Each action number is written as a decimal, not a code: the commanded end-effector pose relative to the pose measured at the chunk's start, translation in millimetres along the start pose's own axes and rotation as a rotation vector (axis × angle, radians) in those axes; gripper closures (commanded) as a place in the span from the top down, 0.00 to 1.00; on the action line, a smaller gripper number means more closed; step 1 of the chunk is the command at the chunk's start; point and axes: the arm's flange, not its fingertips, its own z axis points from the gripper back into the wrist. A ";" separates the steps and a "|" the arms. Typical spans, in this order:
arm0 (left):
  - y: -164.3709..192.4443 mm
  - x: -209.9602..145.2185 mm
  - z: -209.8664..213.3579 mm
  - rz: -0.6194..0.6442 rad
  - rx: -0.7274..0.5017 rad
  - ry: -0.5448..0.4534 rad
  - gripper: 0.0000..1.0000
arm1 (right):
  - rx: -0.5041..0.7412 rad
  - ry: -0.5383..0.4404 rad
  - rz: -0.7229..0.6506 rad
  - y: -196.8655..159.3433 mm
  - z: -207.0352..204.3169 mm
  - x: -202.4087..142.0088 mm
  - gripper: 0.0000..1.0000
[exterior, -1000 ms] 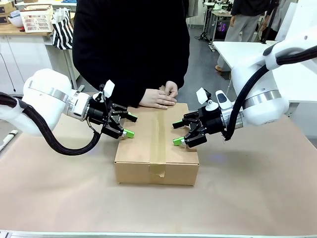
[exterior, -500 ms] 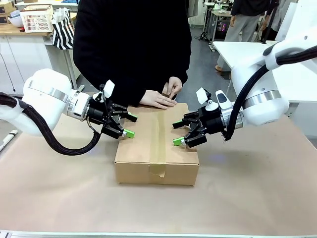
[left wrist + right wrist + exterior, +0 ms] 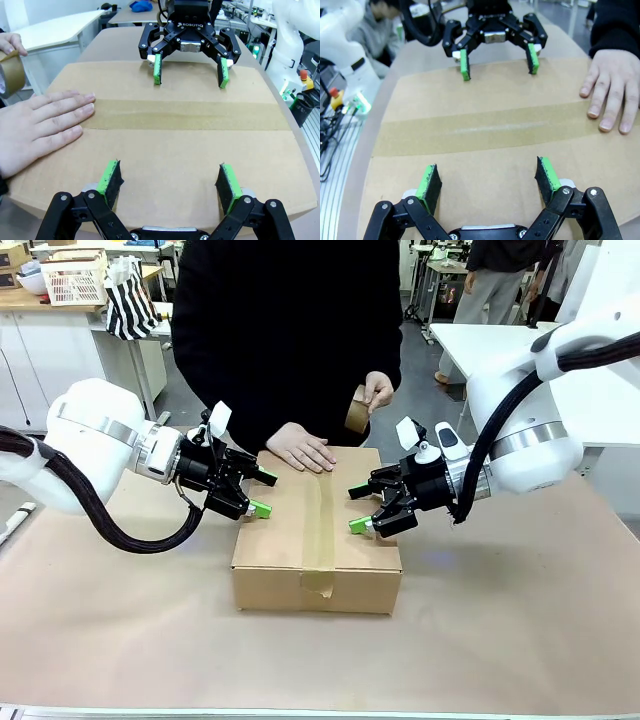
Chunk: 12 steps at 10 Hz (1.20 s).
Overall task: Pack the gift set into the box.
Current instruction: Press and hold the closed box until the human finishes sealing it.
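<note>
With the left gripper (image 3: 252, 492) and right gripper (image 3: 358, 508) both gaping empty over the taped box (image 3: 318, 530), the person's flat hand (image 3: 297, 452) between them is risking a pinch if either one is advancing.

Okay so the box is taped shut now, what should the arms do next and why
Probably draw both open claws, left and right, back off the box: tape already covers its seam, and the person has lifted the tape roll away.
</note>
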 end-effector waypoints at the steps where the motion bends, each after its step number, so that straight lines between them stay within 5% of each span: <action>1: -1.5 -1.8 0.1 0.000 -0.006 0.001 1.00 | -0.003 0.007 -0.004 0.6 -0.8 -2.3 1.00; 12: -1.5 -1.8 0.1 0.000 -0.006 0.001 1.00 | -0.003 0.007 -0.004 0.6 -0.8 -2.3 1.00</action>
